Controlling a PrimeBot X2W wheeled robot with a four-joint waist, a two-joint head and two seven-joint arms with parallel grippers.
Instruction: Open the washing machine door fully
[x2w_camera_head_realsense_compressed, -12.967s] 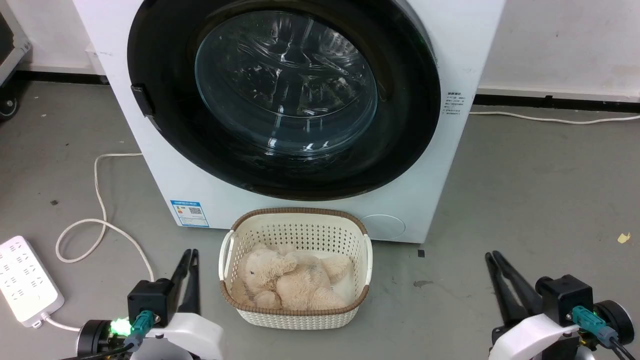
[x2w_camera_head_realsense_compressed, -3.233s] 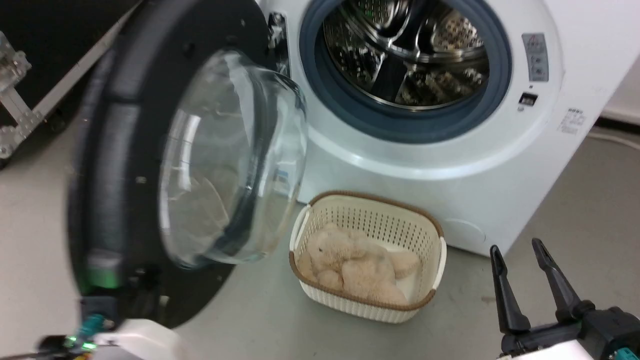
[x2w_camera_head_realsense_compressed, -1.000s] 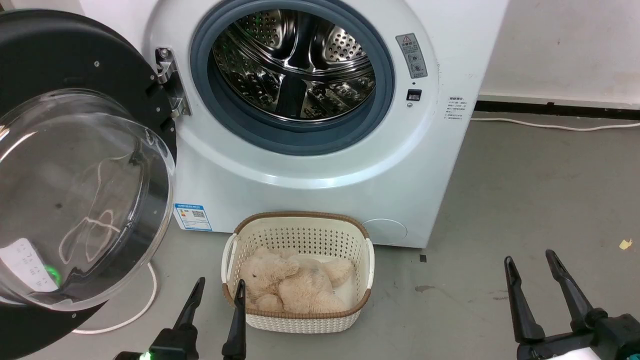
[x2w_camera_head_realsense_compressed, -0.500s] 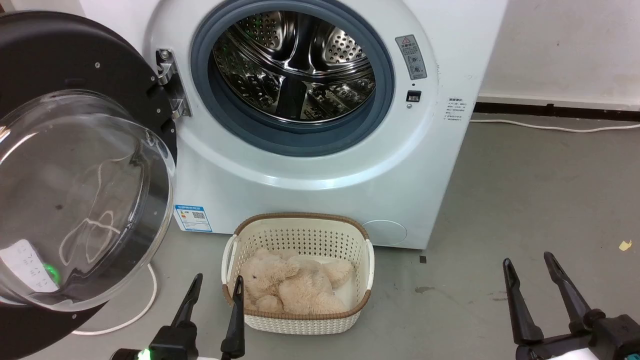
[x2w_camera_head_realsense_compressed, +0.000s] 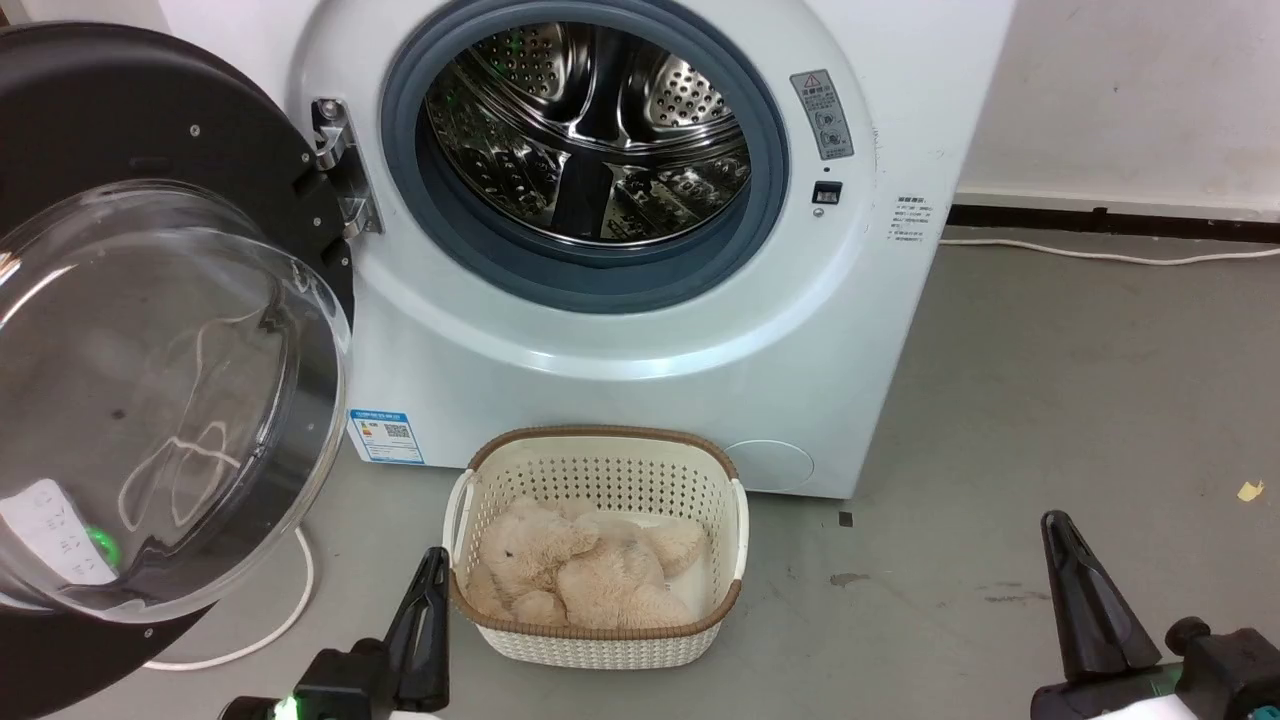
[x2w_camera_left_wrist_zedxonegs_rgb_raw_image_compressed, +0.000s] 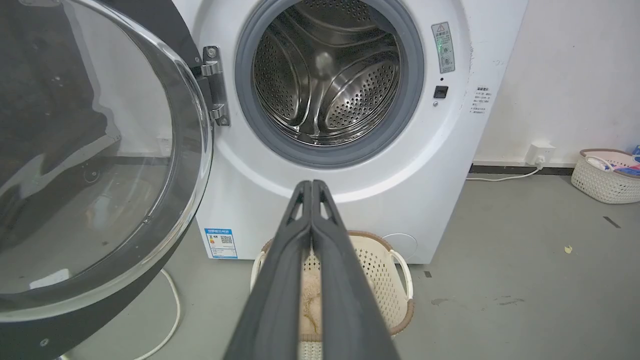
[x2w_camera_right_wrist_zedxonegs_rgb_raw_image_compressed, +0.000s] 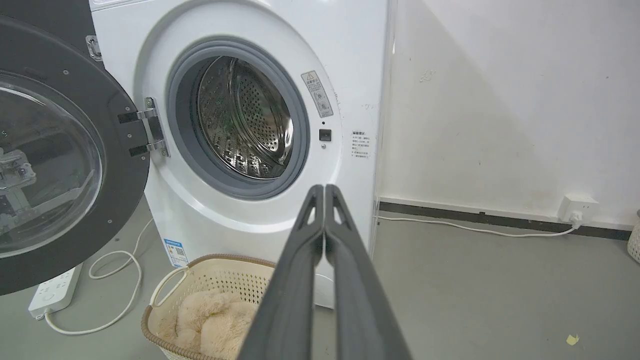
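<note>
At the left of the head view, the washing machine door (x2w_camera_head_realsense_compressed: 130, 110) stands swung wide on its metal hinge (x2w_camera_head_realsense_compressed: 335, 165). Its black inner face is turned toward the camera, and its glass bowl window (x2w_camera_head_realsense_compressed: 160, 400) bulges outward (the clear dome covers most of the door's lower half). The door's far edge runs off the left side of that view. Beside it, the washing machine (x2w_camera_head_realsense_compressed: 640, 390) has its round mouth uncovered, so the perforated steel drum (x2w_camera_head_realsense_compressed: 590, 130) shows inside the blue-grey gasket (x2w_camera_head_realsense_compressed: 600, 290). A small blue label (x2w_camera_head_realsense_compressed: 385, 435) sits low on the white front, near the door's lower rim. On the grey floor (x2w_camera_head_realsense_compressed: 1000, 400) just in front of the machine rests a cream basket (x2w_camera_head_realsense_compressed: 600, 470) with a brown rim. A beige plush toy (x2w_camera_head_realsense_compressed: 570, 570) lies inside it. A white cable (x2w_camera_head_realsense_compressed: 290, 600) loops on the floor below the door, and the right wrist view shows a white power strip (x2w_camera_right_wrist_zedxonegs_rgb_raw_image_compressed: 52, 295) lying there too. The left gripper (x2w_camera_head_realsense_compressed: 436, 558) rises at the lower left with its two dark fingers pressed together on nothing. Its tip is just beside the basket's left rim and apart from the door. The right gripper (x2w_camera_head_realsense_compressed: 1056, 525) rises at the lower right over bare floor, well apart from the machine. Its jaws are likewise closed and empty, and each wrist view shows its own pair of fingers meeting at the tip.
</note>
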